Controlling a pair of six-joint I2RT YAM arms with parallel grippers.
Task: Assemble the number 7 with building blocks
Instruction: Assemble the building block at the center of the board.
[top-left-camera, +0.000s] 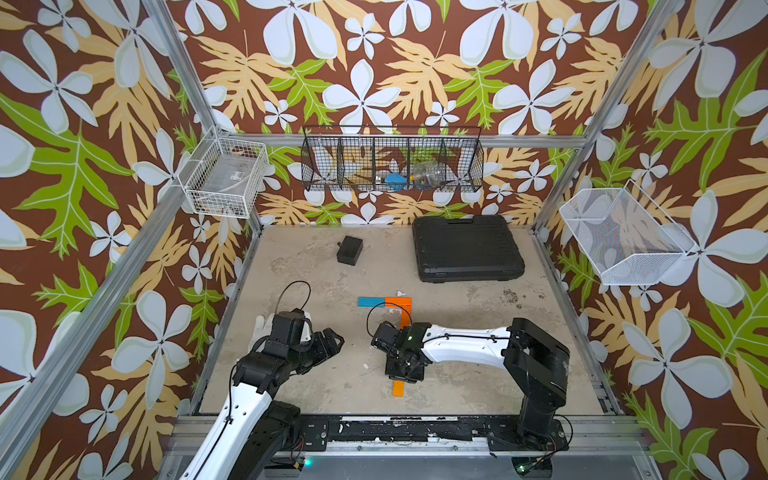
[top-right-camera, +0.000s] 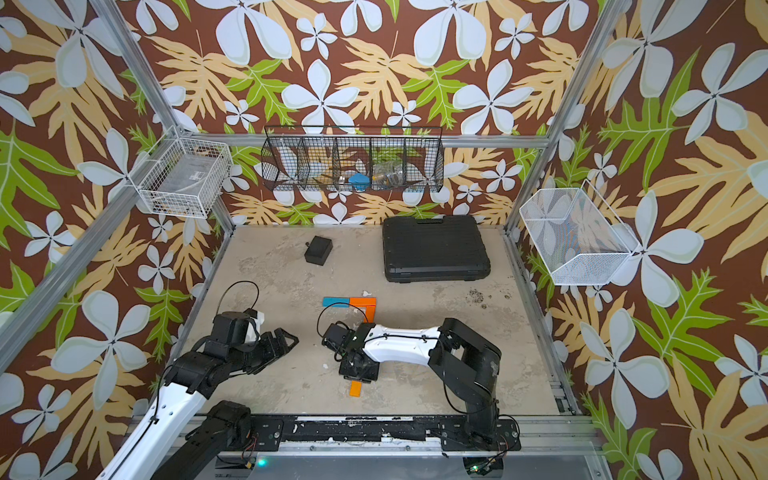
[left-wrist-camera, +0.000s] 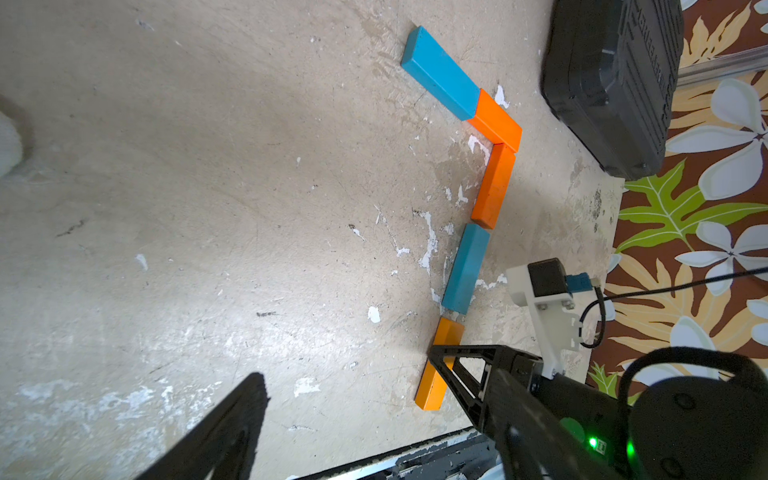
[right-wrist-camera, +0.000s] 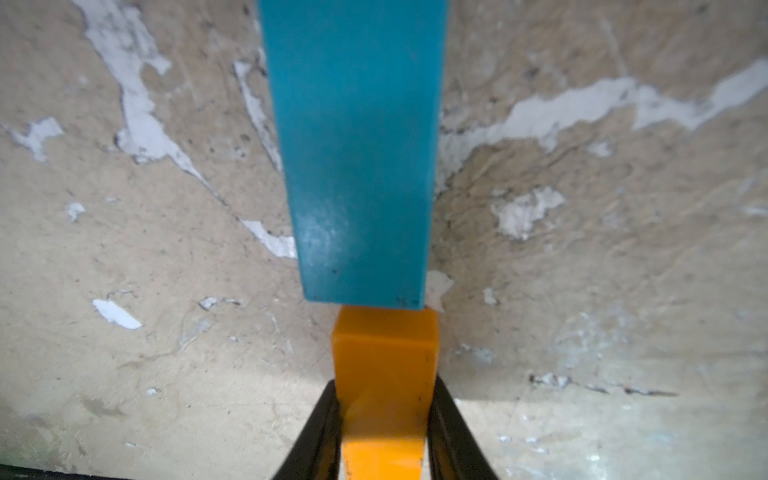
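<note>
Five building blocks lie in a 7 shape on the table. A blue block (top-left-camera: 371, 302) and an orange block (top-left-camera: 397, 302) form the top bar. Another orange block (left-wrist-camera: 494, 187) and a blue block (left-wrist-camera: 465, 270) run down from it toward the front. My right gripper (right-wrist-camera: 384, 399) is shut on the lowest orange block (right-wrist-camera: 384, 361), whose far end sits right at the blue block's (right-wrist-camera: 357, 145) end; this orange block (top-left-camera: 398, 388) sticks out from under the gripper in both top views. My left gripper (top-left-camera: 332, 340) hovers open and empty, left of the stem.
A small black box (top-left-camera: 350, 250) sits at the back left and a large black case (top-left-camera: 467, 248) at the back right. Wire baskets hang on the walls. A white cloth-like thing (top-left-camera: 259, 328) lies by the left arm. The front rail (top-left-camera: 395, 432) is close behind the lowest block.
</note>
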